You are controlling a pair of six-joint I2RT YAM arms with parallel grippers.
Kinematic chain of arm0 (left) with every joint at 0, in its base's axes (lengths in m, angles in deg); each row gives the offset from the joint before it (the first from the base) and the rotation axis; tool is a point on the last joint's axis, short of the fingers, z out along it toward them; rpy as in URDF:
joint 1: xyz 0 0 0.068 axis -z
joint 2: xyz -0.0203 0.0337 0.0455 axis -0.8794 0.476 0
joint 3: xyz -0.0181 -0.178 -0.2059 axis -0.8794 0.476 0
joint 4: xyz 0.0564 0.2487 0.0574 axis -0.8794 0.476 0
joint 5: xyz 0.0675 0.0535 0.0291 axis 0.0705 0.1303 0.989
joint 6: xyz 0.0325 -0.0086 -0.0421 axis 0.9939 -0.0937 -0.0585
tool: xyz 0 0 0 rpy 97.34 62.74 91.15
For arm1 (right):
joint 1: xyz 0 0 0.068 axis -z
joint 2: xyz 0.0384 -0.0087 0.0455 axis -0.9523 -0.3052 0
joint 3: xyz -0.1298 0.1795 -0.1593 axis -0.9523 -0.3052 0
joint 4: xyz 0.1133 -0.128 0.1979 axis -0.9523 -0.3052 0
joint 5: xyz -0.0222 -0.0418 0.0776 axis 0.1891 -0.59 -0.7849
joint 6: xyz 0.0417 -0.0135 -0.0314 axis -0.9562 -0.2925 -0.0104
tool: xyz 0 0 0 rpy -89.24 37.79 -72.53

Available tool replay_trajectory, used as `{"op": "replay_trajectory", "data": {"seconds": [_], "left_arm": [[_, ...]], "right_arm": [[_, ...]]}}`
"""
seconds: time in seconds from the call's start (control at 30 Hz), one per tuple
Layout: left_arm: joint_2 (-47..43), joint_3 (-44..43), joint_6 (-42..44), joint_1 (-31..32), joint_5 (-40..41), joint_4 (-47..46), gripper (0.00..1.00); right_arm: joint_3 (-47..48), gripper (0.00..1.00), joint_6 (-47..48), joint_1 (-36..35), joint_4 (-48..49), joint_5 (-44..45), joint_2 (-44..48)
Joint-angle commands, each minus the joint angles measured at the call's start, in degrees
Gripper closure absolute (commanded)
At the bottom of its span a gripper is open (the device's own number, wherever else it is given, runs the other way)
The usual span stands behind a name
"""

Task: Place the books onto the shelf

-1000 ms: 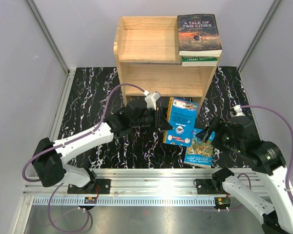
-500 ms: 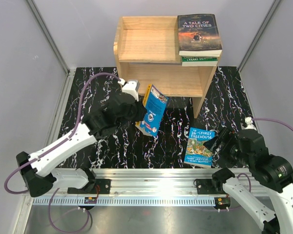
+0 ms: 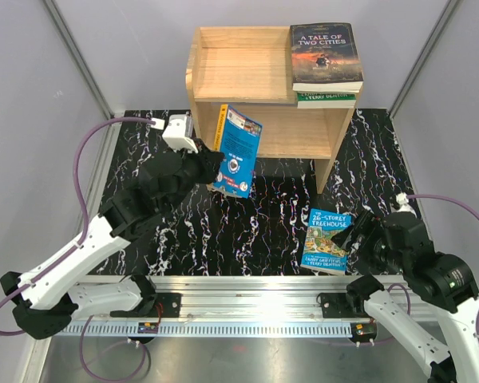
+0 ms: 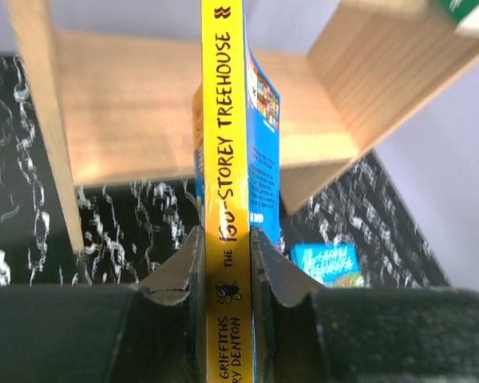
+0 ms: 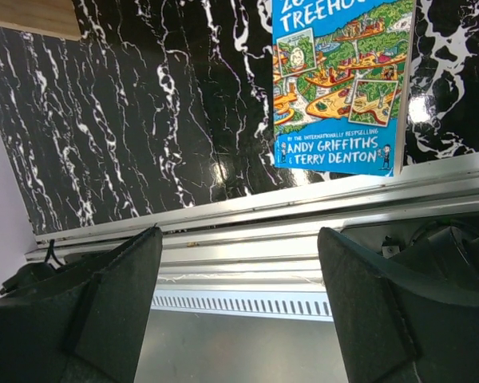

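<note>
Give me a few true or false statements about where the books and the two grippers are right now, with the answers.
1. The left gripper is shut on a blue book with a yellow spine. True.
2. That blue book lies inside the lower tier of the shelf. False: it is held off the table, in front of the shelf.
3. The right gripper holds the 26-Storey Treehouse book. False: its jaws are open and empty, and that book lies flat on the table.
4. A Tale of Two Cities lies on a green book on the shelf's top. True.
</note>
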Motion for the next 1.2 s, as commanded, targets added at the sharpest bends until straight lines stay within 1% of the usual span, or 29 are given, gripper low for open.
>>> {"op": "replay_trajectory", "data": {"seconds": [0.0,0.07,0.13,0.27,0.3,0.4,0.53,0.7,0.9,1.07,1.17], "left_arm": [[-1.65,1.8,1.56,0.02,5.85,-13.44,1.0],[-0.25,1.28,1.38,0.1,7.17,-13.45,1.0],[3.35,-1.53,1.29,0.02,7.09,-10.91,1.0],[9.77,-8.04,-0.55,0.02,6.74,-2.04,1.0],[10.56,-8.83,-0.99,0.02,6.65,0.85,1.0],[12.24,-9.02,-2.3,0.02,7.09,3.69,1.0],[13.2,-7.26,-3.1,0.1,7.09,4.75,1.0],[15.58,-6.73,-4.59,0.02,5.24,6.15,1.0],[16.9,-5.67,-5.21,0.1,3.57,4.84,1.0],[19.18,-7.25,-4.59,0.02,1.99,4.22,1.0],[21.99,-9.18,-4.33,0.02,-0.02,4.05,1.0]], "right_arm": [[-1.33,0.14,1.53,-0.4,-4.29,-0.05,-1.33],[-2.03,0.14,2.06,-0.4,-2.88,-0.93,-2.38],[-2.21,0.14,2.59,-0.4,-1.66,-1.28,-3.26],[-1.95,0.14,3.29,-0.4,-0.16,-1.02,-4.67],[-1.86,0.14,3.47,-0.4,0.02,-0.93,-4.76],[-2.21,0.14,3.64,-0.4,0.02,-0.23,-4.24],[-3.79,0.14,2.68,-0.4,0.2,0.12,-2.3],[-5.02,0.14,2.15,-0.4,0.72,0.21,-1.07],[-6.69,0.14,1.45,-0.4,2.04,0.3,-0.28],[-7.22,0.14,0.83,-0.4,1.43,0.48,1.3],[-7.57,0.14,0.66,-0.4,0.46,1.27,2.53]]}}
